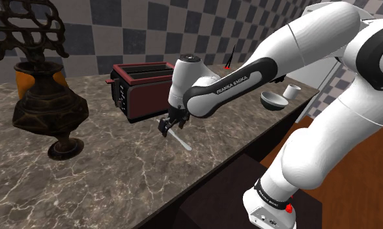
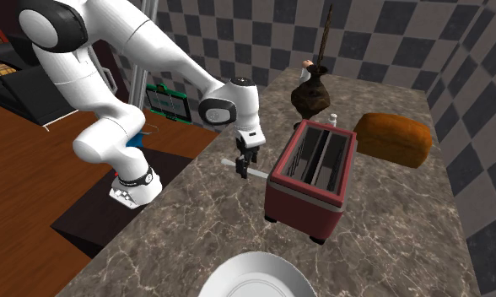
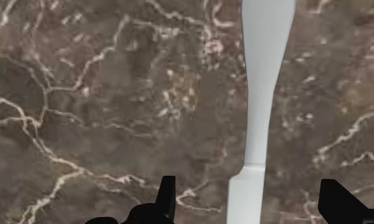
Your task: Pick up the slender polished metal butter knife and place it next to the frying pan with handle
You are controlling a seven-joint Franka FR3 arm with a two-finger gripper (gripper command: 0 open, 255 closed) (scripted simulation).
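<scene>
The butter knife (image 3: 262, 95) is a slim pale piece lying flat on the brown marble counter (image 3: 103, 108). In the wrist view it runs straight away from my gripper (image 3: 249, 205), between the two black fingertips (image 3: 167, 196), which stand wide apart and do not touch it. In the shoulder view my gripper (image 1: 166, 127) hangs open just above one end of the knife (image 1: 182, 140), in front of the toaster. The second exterior view has the gripper (image 2: 243, 171) over the knife (image 2: 260, 173), close to the counter's edge.
A red toaster (image 1: 141, 88) stands right behind the knife. A dark ornate vase (image 1: 47, 104) stands at the shoulder view's left, a bowl (image 1: 273, 99) and a cup (image 1: 292, 91) at its right. A bread loaf (image 2: 394, 139) and a white plate (image 2: 255, 278) also sit on the counter.
</scene>
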